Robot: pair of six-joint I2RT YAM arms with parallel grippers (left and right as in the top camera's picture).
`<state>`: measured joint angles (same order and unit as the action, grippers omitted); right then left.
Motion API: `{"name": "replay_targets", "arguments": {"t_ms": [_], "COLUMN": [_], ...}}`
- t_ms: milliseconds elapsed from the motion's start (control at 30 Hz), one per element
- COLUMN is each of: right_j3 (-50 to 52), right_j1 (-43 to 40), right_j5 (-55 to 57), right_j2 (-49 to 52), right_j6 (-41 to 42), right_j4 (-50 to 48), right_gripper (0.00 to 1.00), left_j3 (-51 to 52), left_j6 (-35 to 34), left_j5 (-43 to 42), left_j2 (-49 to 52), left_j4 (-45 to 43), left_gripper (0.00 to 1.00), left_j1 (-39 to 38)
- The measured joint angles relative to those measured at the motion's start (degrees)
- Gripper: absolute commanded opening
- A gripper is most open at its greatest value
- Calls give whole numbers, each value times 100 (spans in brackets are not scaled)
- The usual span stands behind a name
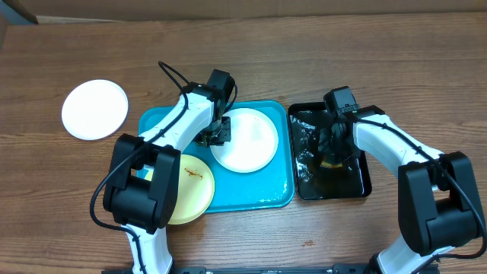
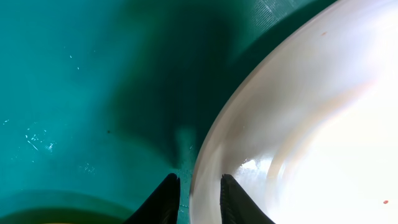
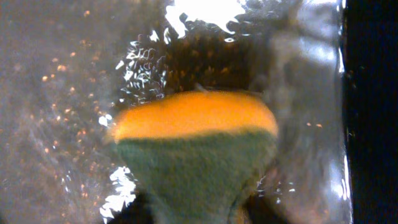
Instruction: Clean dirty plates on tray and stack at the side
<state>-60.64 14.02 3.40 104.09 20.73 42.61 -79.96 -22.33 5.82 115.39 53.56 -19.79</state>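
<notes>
Smears of brown are seen on the pale yellow round plate (image 1: 186,190), which overhangs the near left corner of the large turquoise rectangular plastic tray (image 1: 251,190). Farther in, the rim of a white round plate (image 1: 247,141) is straddled by the nearly closed left end effector (image 2: 200,200), presumably to steady it; whether it is actually pinched cannot be told. An orange-and-green sponge (image 3: 193,143) is clamped by the right end effector (image 1: 333,151) over the glossy black tray (image 1: 358,186), probably for wetting. Beyond the turquoise tray's left edge, a second white plate (image 1: 94,109) is set on the wooden tabletop (image 1: 304,46), with open room around it for stacking.
</notes>
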Motion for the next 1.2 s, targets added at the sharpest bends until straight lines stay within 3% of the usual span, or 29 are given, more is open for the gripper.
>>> {"name": "replay_targets", "arguments": {"t_ms": [33, 67, 100, 233, 400, 467, 567, 600, 700, 867, 1033, 1100, 1200], "right_j3": [0, 0, 0, -122, -688, -925, -1202, -1263, -1314, -1266, -769, -468, -44], "right_j1": [0, 0, -2, 0, -13, -15, -15, -13, -11, -13, -11, -11, -11], "right_j5": [-22, -37, -50, -192, -461, -691, -1060, -1126, -1169, -848, -675, -597, -459], "right_j2": [0, 0, 0, 2, 44, 44, 44, 44, 44, 44, 44, 44, 42], "right_j6": [28, 13, 7, 9, 26, -7, -39, -17, 31, 101, 179, 214, 249], "right_j4": [-17, -42, -63, 247, 927, 1012, 1123, 1182, 1300, 1213, 483, 87, -468], "right_gripper": [13, 44, 48, 49, 24, 25, 58, 64, 70, 71, 64, 57, 37], "left_j3": [0, 0, 0, 0, 0, 0, 0, 0, 0, 0, 0, 0, 0], "left_j6": [2, 2, 0, 2, 0, 2, 2, 2, 2, 0, 2, 2, 2], "left_j5": [0, 0, 2, 0, 0, 0, 2, 2, 0, 0, 0, 2, 0], "left_j2": [0, 0, 0, 0, 0, 0, 0, 0, 0, 0, 0, 0, 0], "left_j4": [-2, -4, -7, -13, -20, -20, -22, -20, -17, -17, -20, -22, -20], "left_gripper": [24, 24, 25, 25, 25, 25, 26, 26, 26, 26, 26, 26, 26], "left_j1": [0, 0, 0, 0, 0, 0, 0, 0, 0, 0, 0, 0, 0]}}
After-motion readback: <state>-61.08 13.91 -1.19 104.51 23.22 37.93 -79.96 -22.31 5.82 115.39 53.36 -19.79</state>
